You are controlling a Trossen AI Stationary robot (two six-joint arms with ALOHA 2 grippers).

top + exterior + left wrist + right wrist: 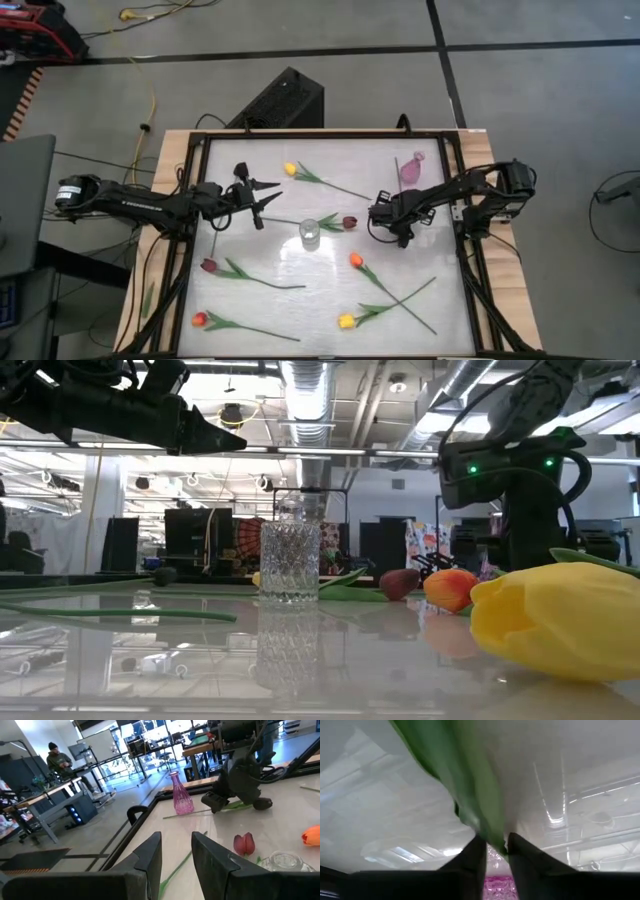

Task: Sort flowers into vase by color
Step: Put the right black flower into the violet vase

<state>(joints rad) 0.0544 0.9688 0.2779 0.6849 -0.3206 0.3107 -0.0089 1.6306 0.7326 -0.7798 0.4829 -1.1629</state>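
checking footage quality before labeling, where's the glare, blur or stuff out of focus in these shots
High view: soft glare on the white table. Low view: the yellow tulip sits close and soft-edged, the glossy top mirrors the glass vase, and the ceiling lights are bright. Right wrist view: a green leaf between the right gripper fingers is blurred. Left wrist view: the room behind is bright.

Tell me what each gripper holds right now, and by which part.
The right gripper pinches the green leaf of a flower lying on the table. The left gripper holds nothing.
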